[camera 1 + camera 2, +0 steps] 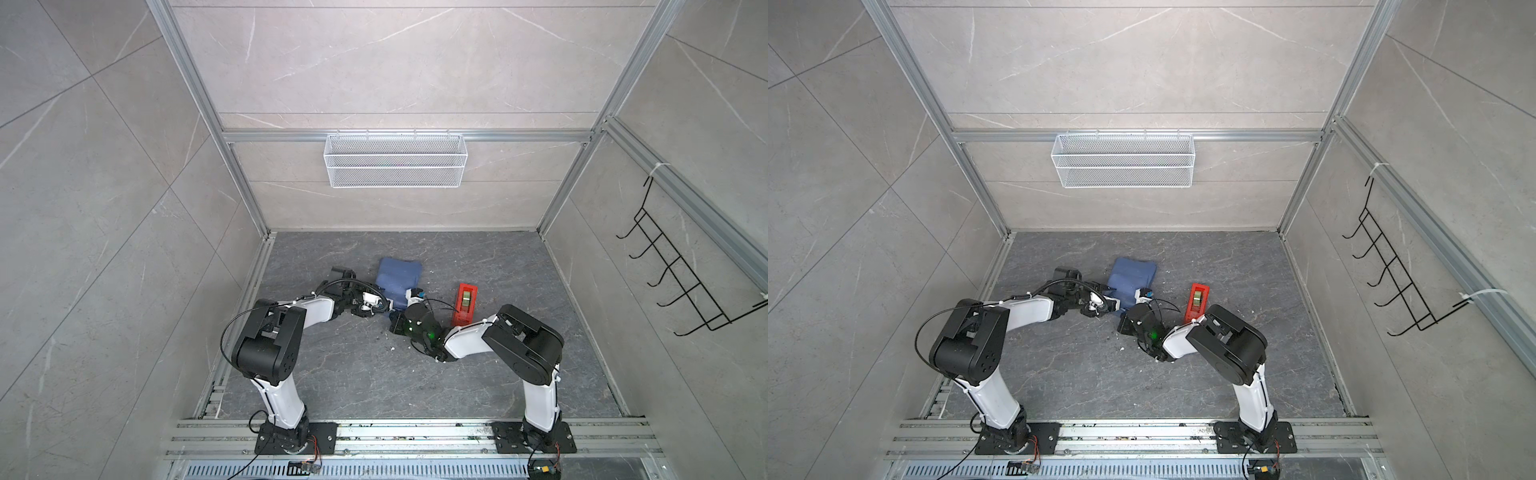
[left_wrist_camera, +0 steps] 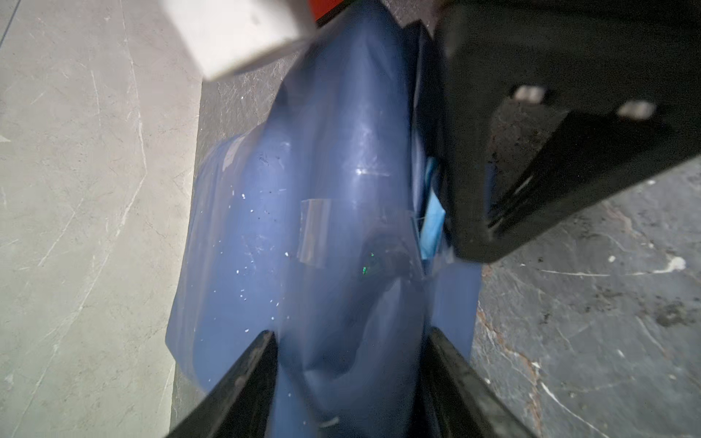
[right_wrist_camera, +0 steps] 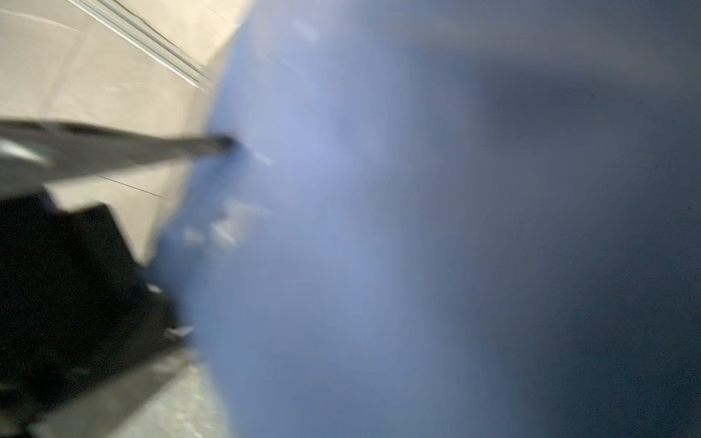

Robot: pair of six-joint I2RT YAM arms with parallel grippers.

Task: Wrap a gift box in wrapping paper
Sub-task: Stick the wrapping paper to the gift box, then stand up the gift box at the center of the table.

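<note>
Gift box: lying out of sight inside the blue bundle near the middle of the tabletop (image 1: 332,374); none of its own surface is showing clearly.
Wrapping paper (image 1: 399,276): covering the box dark face out, with a strip of clear tape (image 2: 313,231) sitting across what looks like the seam. At the end nearest the arms a pale inner flap (image 2: 432,223) is sticking out, so that end seems not yet closed.
Left claw (image 2: 351,332): straddling one end of the bundle, fingers apart with paper filling the gap and touching both, apparently steadying it against sliding.
Right claw (image 2: 470,246): pressed together, its tip bearing on the pale flap, probably tucking it in. Whether paper is caught between the fingers I cannot tell.
Tape dispenser (image 1: 466,302): standing just beside the right arm, handy for sealing.
</note>
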